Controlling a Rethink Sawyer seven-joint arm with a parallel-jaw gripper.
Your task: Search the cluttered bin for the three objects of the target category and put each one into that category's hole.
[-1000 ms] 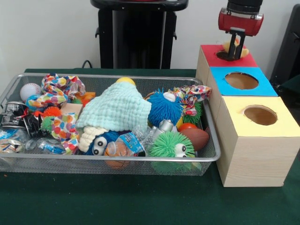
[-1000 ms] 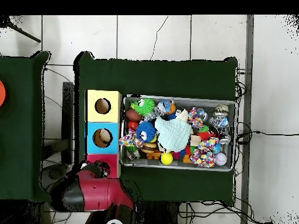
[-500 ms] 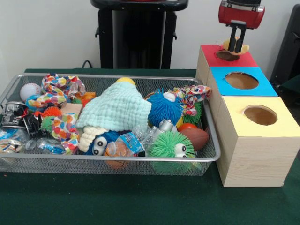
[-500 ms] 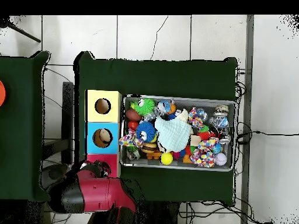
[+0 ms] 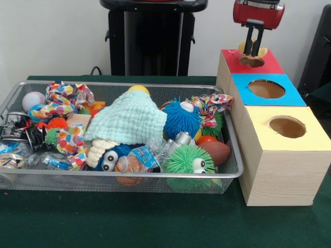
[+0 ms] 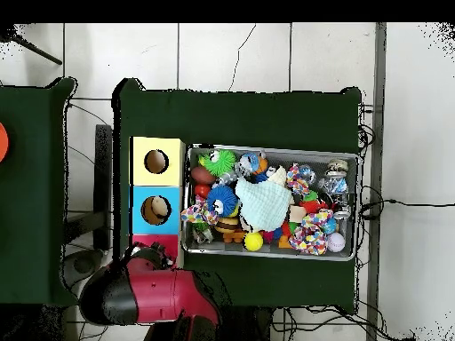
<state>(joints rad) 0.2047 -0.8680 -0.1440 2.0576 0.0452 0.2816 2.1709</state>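
The wire mesh bin [image 5: 129, 174] lies on the green table, full of toys and cloths; it also shows in the overhead view [image 6: 267, 148]. To its right in the front view stand three wooden boxes with holes: red top [image 5: 269, 66], blue top [image 5: 289, 95], yellow top [image 5: 315, 137]. My gripper [image 5: 252, 53] hangs just above the red box's hole [image 5: 252, 61]. A pale yellow thing [image 5: 262, 51] shows right at the gripper; I cannot tell whether it is held. In the overhead view the red arm [image 6: 147, 297] covers the gripper and most of the red box.
In the bin: a mint cloth [image 5: 129, 121], a blue spiky ball [image 5: 181, 119], a green spiky ball [image 5: 182, 160], a brown football [image 5: 217, 151], a baseball [image 5: 32, 99], patterned cloths [image 5: 67, 95]. Something lies in the blue box's hole [image 6: 156, 210]. The black pedestal [image 5: 152, 36] stands behind.
The gripper has risen from the red box's hole and shifted a little left in the front view. The bin's contents have not moved.
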